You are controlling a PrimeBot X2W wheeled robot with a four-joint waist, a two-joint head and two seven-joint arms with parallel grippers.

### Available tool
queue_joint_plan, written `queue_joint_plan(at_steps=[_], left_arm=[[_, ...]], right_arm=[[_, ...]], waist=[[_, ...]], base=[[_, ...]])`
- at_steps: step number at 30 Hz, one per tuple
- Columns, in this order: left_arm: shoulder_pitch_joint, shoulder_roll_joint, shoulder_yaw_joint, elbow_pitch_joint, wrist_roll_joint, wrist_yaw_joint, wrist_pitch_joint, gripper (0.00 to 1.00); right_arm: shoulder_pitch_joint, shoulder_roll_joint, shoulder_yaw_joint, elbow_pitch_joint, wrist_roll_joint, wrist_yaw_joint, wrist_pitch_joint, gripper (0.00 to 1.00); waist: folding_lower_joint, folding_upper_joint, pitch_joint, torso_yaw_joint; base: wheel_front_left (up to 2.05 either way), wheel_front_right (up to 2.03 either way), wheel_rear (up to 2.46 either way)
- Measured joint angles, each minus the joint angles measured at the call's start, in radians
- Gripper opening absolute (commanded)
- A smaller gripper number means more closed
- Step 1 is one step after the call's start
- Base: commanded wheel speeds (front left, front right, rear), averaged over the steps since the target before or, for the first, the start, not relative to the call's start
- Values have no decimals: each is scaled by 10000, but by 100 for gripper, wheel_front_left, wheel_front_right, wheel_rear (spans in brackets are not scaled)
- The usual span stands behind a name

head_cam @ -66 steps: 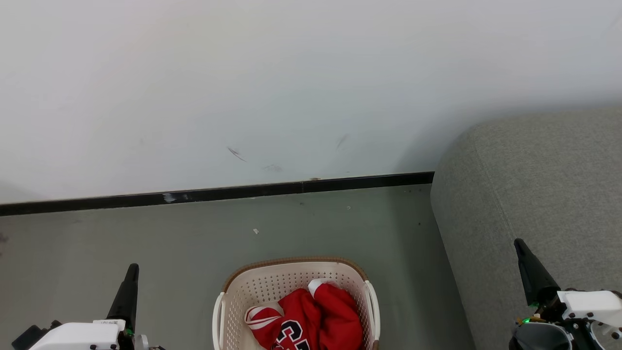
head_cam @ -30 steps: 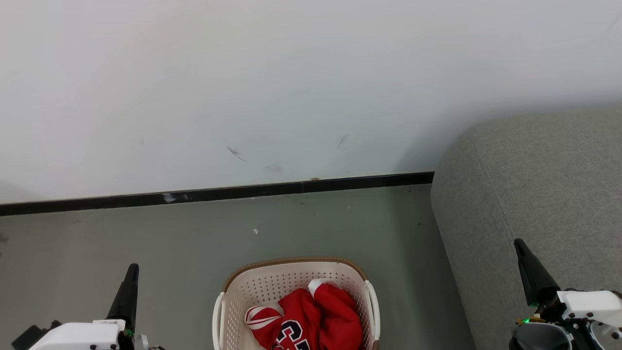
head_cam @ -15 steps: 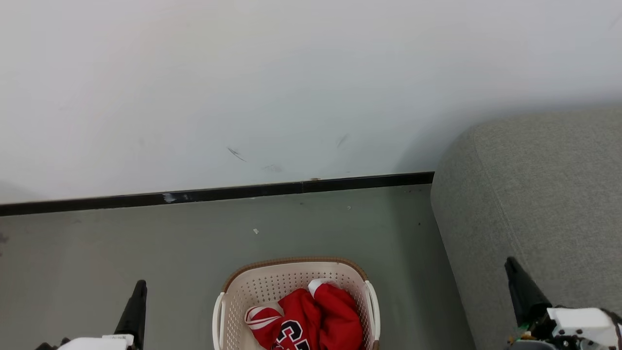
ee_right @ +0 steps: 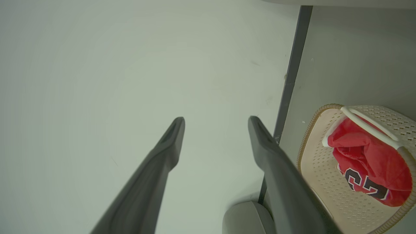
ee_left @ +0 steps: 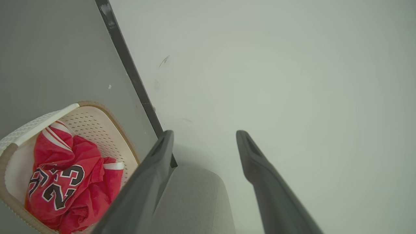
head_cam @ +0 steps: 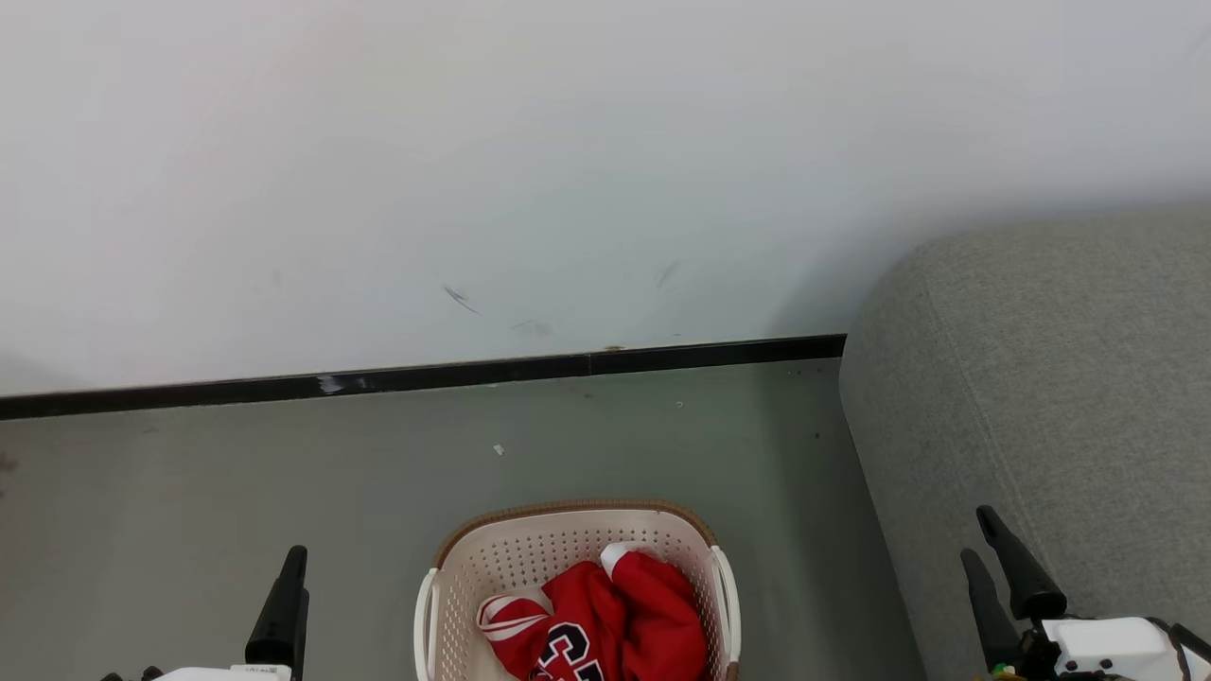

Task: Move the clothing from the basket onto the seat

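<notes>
Clothing: red sports garments with white trim and black numerals (head_cam: 605, 619), crumpled in one heap inside the cream perforated plastic basket with the brown woven-look rim (head_cam: 568, 508). Bottom centre of the head view; lower part of the heap cut off by the frame edge.
Basket: stands on the grey-green floor (head_cam: 284, 473), short of the black skirting (head_cam: 473, 371). A strip of floor lies between it and the sofa.
Seat: large grey fabric sofa (head_cam: 1041, 378), right side of the head view. No red cloth on the part in view.
Left gripper (ee_left: 204, 134): lower left of the head view. Two dark fingers spread wide, nothing between them; off to the side of the basket.
Right gripper (ee_right: 216, 119): lower right of the head view, against the sofa's front. Fingers parted wide, empty.
Handling (judged): thin jersey cloth, light and limp, no stiffness. Will drape and trail when lifted. Probably a little slick, so a shallow pinch may slip.
Number of pieces: cannot tell. Folds are tangled; one pull may bring out more than one.
Where to grip: the raised hump at the upper right of the heap, just under the white-edged opening (head_cam: 617, 551). Cloth is bunched thick there. The panel with the numerals (ee_left: 60, 185) lies flatter: poorer choice.
Caution: basket looks light; a snagged garment may drag or tip it. Keep fingertips out of the perforations. Lift high enough that the trailing cloth clears the rim and the white side handle (head_cam: 727, 596) nearest the sofa.
</notes>
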Motion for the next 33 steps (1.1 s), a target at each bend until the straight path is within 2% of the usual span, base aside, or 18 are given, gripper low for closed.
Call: queue_joint_plan(at_steps=[7,17,21,33], left_arm=[[-3,44,-257,-29,709,2,-242,100],[-22,82,-477,-180,1912,127,-589,100],[-29,94,-499,-326,2543,207,-742,100],[-46,305,-978,-736,5074,529,-1137,100]], right_arm=[[-1,27,48,-73,-616,0,-165,100],[-2,44,65,-314,-2301,0,-439,100],[-5,23,196,-403,-3231,0,-527,100],[-7,23,556,-669,-5944,0,-794,100]], waist=[[8,0,-20,22],[70,0,-81,60],[82,0,-102,78],[80,0,-124,140]], base=[[0,0,0],[0,0,0],[0,0,0],[0,0,0]])
